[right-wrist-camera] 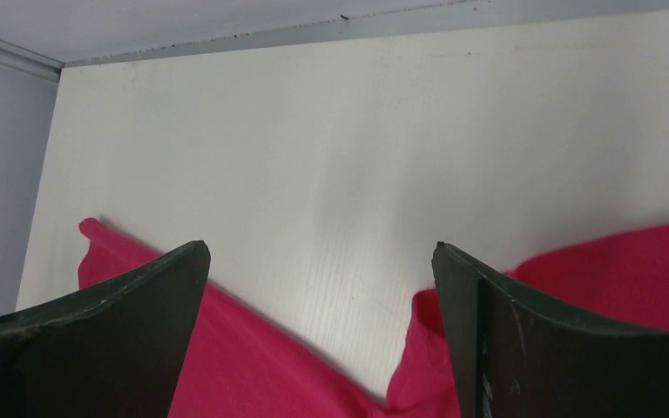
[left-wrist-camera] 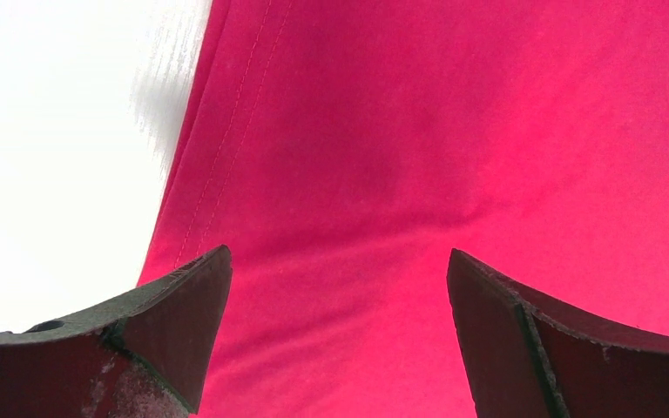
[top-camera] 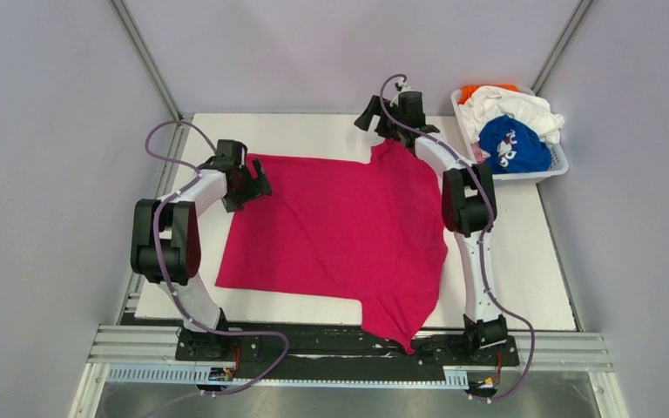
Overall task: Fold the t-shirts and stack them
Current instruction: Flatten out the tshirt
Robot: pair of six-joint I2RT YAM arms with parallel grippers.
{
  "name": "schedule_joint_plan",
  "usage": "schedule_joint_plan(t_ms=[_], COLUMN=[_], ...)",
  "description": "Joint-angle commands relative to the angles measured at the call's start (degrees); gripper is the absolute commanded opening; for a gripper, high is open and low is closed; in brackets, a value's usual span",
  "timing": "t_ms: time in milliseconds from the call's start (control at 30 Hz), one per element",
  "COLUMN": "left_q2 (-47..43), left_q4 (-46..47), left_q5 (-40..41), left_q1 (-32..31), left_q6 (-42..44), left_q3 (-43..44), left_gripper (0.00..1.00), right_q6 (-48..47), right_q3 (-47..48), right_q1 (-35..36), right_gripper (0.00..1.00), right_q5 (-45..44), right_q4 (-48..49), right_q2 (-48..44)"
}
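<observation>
Hovering at the far left corner of the magenta-pink t-shirt (top-camera: 340, 235), the left gripper (top-camera: 248, 183) has its fingers spread apart. Its wrist view shows only cloth and a stitched hem between them, and whether the tips touch the fabric cannot be told.

The shirt lies spread flat over the middle of the white table (top-camera: 523, 252). One sleeve spills over the near edge and partly covers the rail there. Its right border is partly hidden under the right arm.

The right gripper (top-camera: 383, 113) sits at the far edge beside the other sleeve. From above its fingers are hard to separate, but its wrist camera shows them wide apart and gripping nothing, with bare table between them and pink cloth running under both.

At the far right corner stands the white basket (top-camera: 531, 177), its near rim visible. It holds the white t-shirt (top-camera: 523, 109) bunched on top and the royal blue t-shirt (top-camera: 512, 146) with a scrap of white print showing. The orange t-shirt (top-camera: 479, 89) is almost wholly buried, only a sliver peeking out at the back.
</observation>
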State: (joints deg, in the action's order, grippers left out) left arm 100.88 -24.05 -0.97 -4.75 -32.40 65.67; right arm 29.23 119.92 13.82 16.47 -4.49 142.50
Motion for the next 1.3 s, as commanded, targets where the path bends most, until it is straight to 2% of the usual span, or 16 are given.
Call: schedule_joint_plan(t_ms=[0, 133, 300, 500, 633, 733, 967, 1267], left_q2=[-5.2, -6.9, -8.3, -7.0, -5.1, -2.8, 1.8, 8.4], left_q4=[-0.8, -0.8, 1.5, 4.0, 5.0, 5.0, 3.4, 1.8], left_q5=[0.8, 0.1, -3.6, -5.0, -3.4, -1.9, 0.7, 2.8], left_q1=[0.0, -0.1, -0.1, -0.1, -0.1, 0.0, 0.1, 0.8], left_q6=[0.6, 0.4, -0.1, -0.3, -0.6, -1.2, -2.0, -4.0], left_q3=[2.9, 1.2, -2.0, -4.5, -4.6, -3.9, -1.2, 4.4], left_gripper=[1.00, 1.00, 1.00, 1.00, 1.00, 1.00, 1.00, 1.00], right_q6=[-6.1, -6.5, -2.1, -1.3, -3.9, -5.3, -4.4, -4.9], right_q3=[-11.4, -26.6, -45.5, -57.0, -56.2, -53.1, -48.2, -33.4], right_q1=[0.0, 0.0, 0.1, -1.2, -3.4, -5.2, -7.7, -10.3], right_gripper=[1.00, 1.00, 1.00, 1.00, 1.00, 1.00, 1.00, 1.00], right_q5=[-4.1, -6.7, -12.5, -14.4, -14.1, -13.8, -13.6, -14.4], right_q4=[0.6, -4.5, -10.1, -14.3, -13.6, -13.5, -15.0, -19.6], right_q2=[-16.3, -29.2, -42.5, -48.9, -46.0, -40.1, -31.1, -18.2])
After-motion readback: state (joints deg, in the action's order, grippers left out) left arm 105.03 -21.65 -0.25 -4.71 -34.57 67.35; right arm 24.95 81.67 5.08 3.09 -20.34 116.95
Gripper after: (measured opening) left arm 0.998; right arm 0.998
